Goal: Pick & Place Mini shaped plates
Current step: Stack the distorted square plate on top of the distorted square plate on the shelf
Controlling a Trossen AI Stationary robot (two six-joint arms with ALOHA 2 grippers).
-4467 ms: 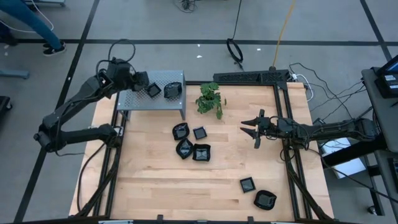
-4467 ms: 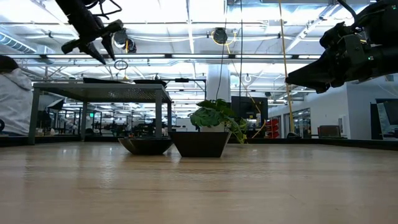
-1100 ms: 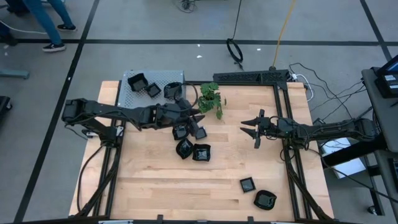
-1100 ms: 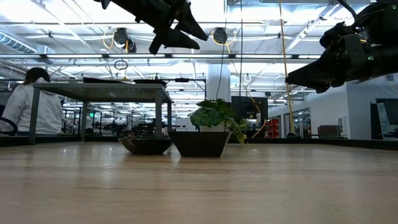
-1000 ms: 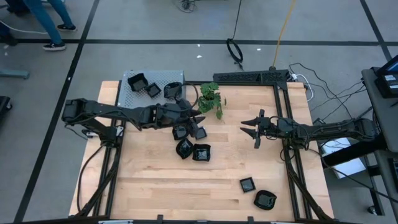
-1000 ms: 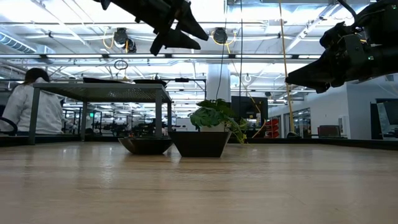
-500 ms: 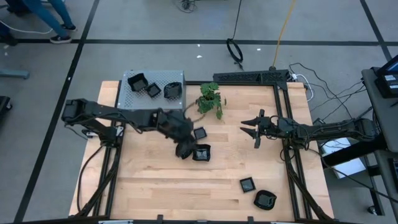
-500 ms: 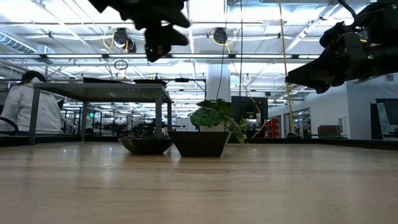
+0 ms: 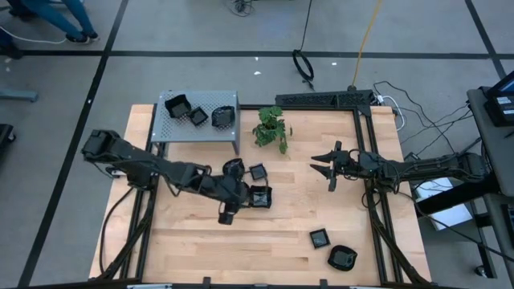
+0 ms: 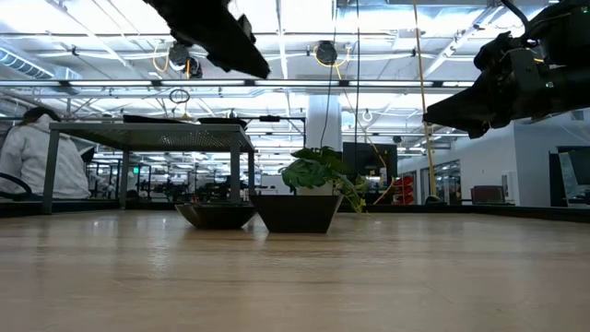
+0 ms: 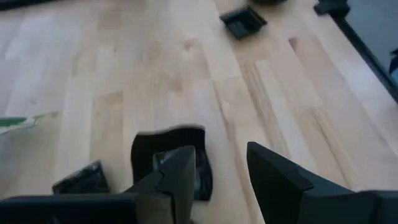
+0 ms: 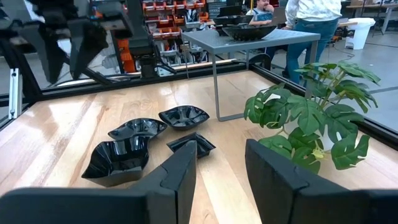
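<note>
Altogether nine plates (image 9: 260, 196) (three atop box (image 9: 210, 127))

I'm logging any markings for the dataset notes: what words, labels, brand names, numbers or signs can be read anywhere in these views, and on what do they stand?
None can be read.
The mini shaped plates, the grey perforated stand and the plant carry no visible text.
Shelving in the room behind the table, seen in the right wrist view, may hold labels, but they are too small to read.

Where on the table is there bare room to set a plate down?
The wood left of the left gripper and along the near edge is bare, as is the strip between the plate cluster and the right gripper. The grey perforated stand and table centre are crowded.
</note>
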